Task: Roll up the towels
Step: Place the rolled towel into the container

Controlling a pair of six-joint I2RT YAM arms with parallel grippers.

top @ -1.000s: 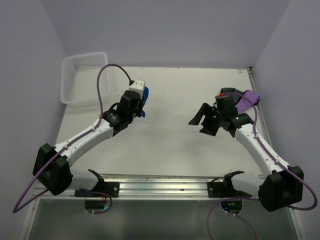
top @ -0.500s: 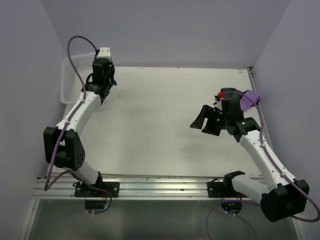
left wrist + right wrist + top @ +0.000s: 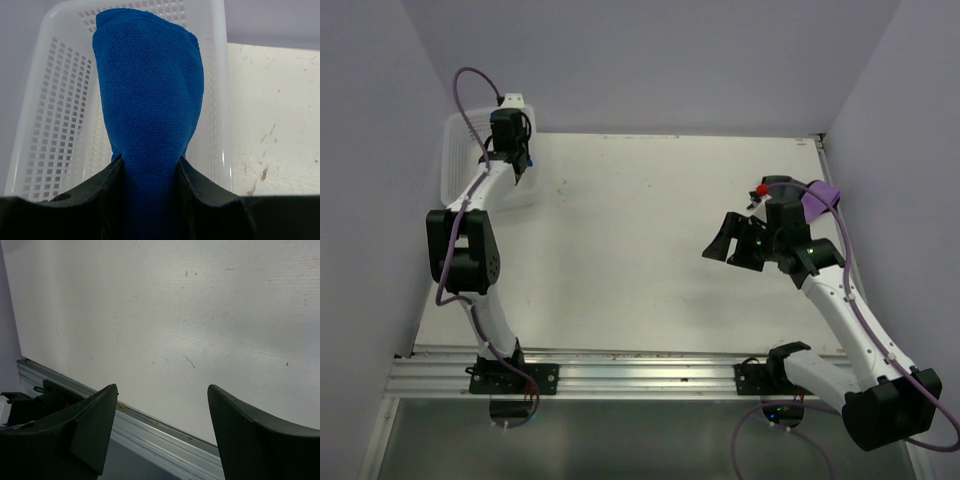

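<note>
The table (image 3: 640, 240) is a flat, off-white sheet, matte and lightly scuffed. At its far left corner sits the basket (image 3: 45, 110), a rectangular tub of stiff white plastic mesh with rounded corners.

The left gripper (image 3: 150, 165) hangs over the basket, its black jaws pinching the blue towel (image 3: 147, 75) at the near end. The rest of the cloth juts past the fingertips above the basket's inside. The right gripper (image 3: 162, 405) is spread wide and holds nothing, poised over bare table well back from the front rail. The purple towel (image 3: 823, 195) lies at the table's right edge, just behind the right arm's wrist and partly hidden by it.

The blue towel is fine-looped terry, thick and bunched into a rounded bundle. From this close it may be a roll or only a loose fold.

Such cloth looks light, limp and easily squashed, not fragile, and its nap should keep it from slipping. A bundle probably holds best when squeezed across its middle through all layers. Gripping one outer layer risks unwinding it. The purple one likely wants a pinch at a free edge or corner.
</note>
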